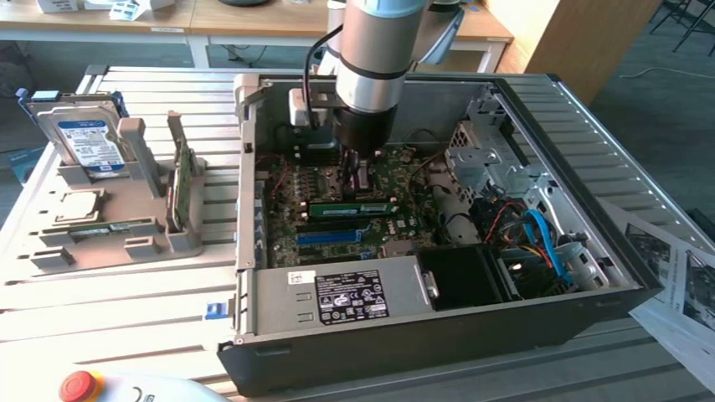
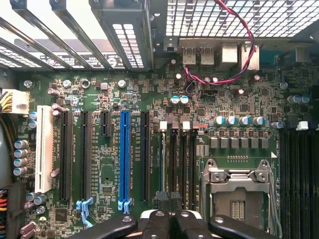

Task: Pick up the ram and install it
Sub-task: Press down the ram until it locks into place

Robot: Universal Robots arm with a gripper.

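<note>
Gripper (image 1: 360, 177) hangs low inside the open case (image 1: 447, 327), tips just above the motherboard (image 1: 296, 197). In the wrist view the two fingers (image 2: 158, 219) sit pressed together, jaws fully closed, with nothing visibly between them; I judge the gripper empty. The ram (image 1: 352, 207) stands on its long edge on the motherboard, label side facing the exterior camera. It lies along the slot direction, just beside the gripper tip and between it and the blue slot (image 1: 335, 237). It looks to be sitting in a slot, but whether it is fully seated or the end latches are closed, cannot tell. Tip and ram look close; touching or apart, cannot tell. Handling, as judgement: the stick should be light, stiff and very thin, so closed jaws would need only a narrow opening to take it. The flat faces carry chips and a label, so they are probably slick and easily damaged. The better hold is across the thickness near the middle of the top edge, clear of the contact edge. Any downward force should be even along its length, since a tilted stick could bind or stress the slot.
</note>
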